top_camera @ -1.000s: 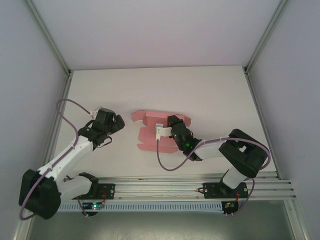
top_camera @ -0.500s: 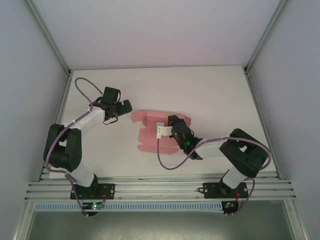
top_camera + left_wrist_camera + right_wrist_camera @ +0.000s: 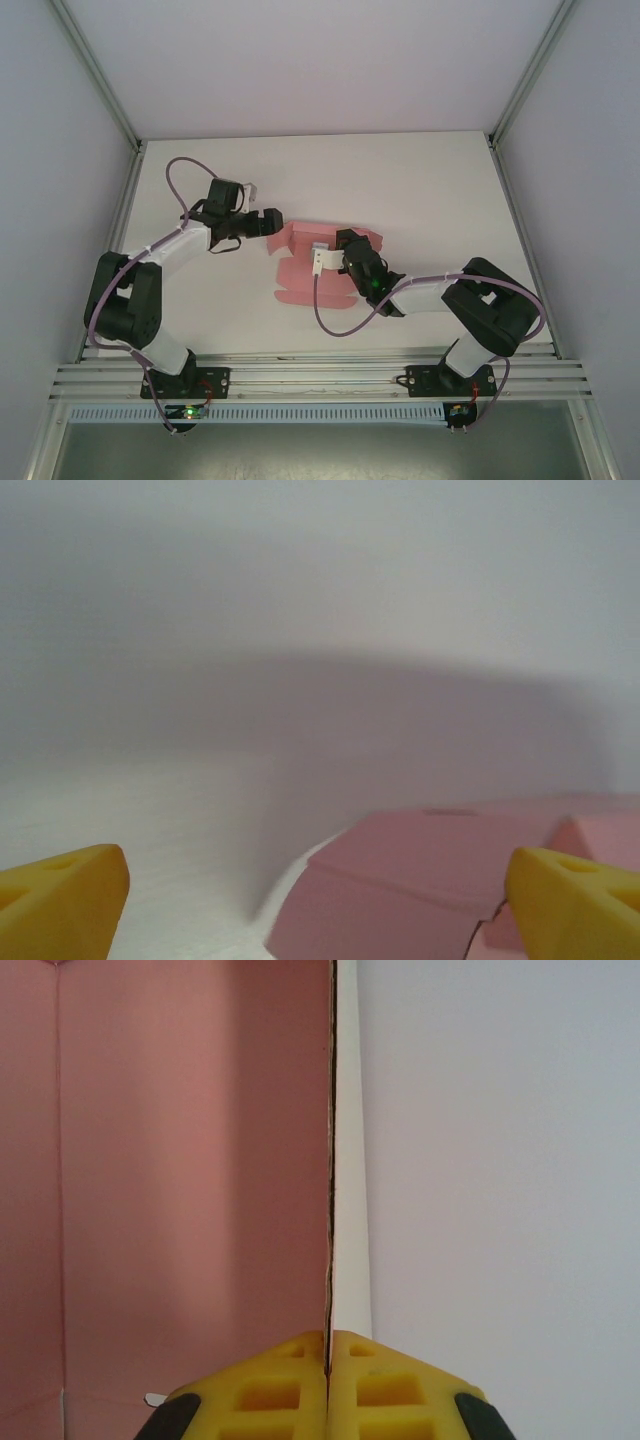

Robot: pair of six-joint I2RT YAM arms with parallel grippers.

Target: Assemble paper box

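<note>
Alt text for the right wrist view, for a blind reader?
The right gripper, yellow fingertips together, pinches the pink paper box card edge-on at bottom centre. Its pink panel spreads to the left, the white table to the right.

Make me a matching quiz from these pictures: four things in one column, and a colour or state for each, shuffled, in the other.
1. left gripper
2. right gripper
3. paper box
4. table

A. pink card
B. white surface underneath
C. open
D. shut on a card edge

Pairs: 1-C, 2-D, 3-A, 4-B
</note>
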